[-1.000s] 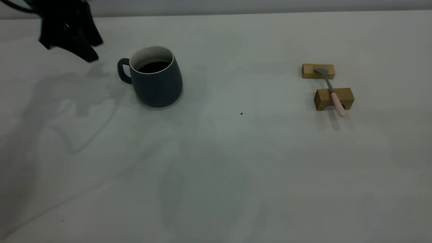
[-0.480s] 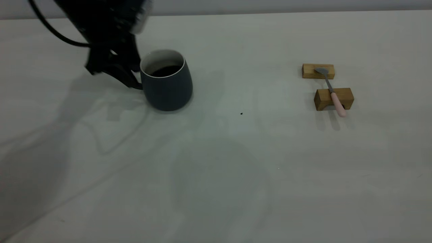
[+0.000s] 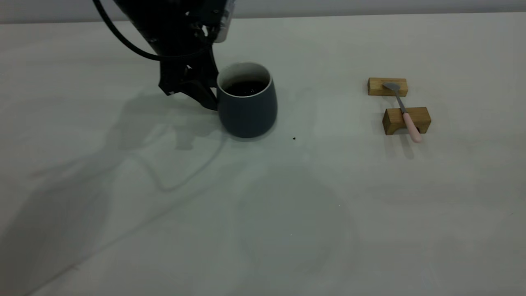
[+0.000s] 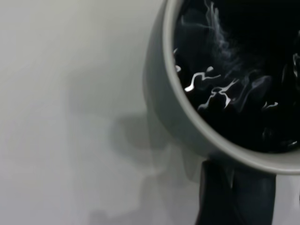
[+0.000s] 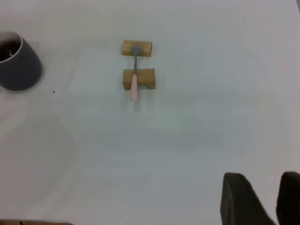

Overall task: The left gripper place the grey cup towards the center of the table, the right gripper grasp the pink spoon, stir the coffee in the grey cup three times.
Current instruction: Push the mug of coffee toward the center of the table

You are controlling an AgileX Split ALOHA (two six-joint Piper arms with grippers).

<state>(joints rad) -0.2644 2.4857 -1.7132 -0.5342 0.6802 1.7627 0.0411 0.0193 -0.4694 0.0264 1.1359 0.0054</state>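
Cup and I have shifted right since a second ago, from far-left toward mid-table. My left gripper (image 3: 201,92) sits at the handle side of the grey cup (image 3: 247,102); jaws are open, and the handle itself is hidden. Step one in hand: the cup is just left of centre on the table (image 3: 287,205), coffee (image 4: 234,70) rippling. Next: keep pushing it right. My right gripper (image 5: 262,201) hangs parked near-right, jaws parted, holding nothing. Count: one cup, one pink spoon (image 3: 404,113) lying across two wooden blocks (image 3: 407,120) at far right.
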